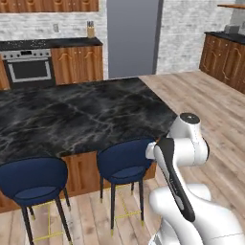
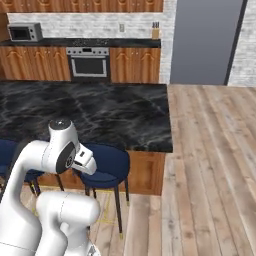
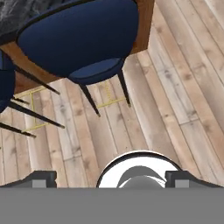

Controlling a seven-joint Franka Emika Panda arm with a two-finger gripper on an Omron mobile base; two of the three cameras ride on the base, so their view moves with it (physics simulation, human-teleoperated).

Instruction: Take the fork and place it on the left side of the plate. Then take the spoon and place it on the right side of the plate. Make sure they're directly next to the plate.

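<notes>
**Arm folded low, cutlery and plate out of sight**

The black marble island (image 1: 72, 119) spreads bare ahead, two blue stools (image 1: 125, 160) tucked under its near edge. Neither fork nor plate can be found on the stretch of counter in view, so their place cannot be told. The likely trouble: the arm swinging up could clip the stool beside it. The gripper (image 3: 109, 178) points at the wooden floor (image 3: 175, 87), fingers spread wide, holding and touching nothing

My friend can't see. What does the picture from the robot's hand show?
A dark blue stool stands on thin dark legs over a pale wooden floor, tucked under a wooden island with a black marble top. The open gripper points down at the floor.
</notes>
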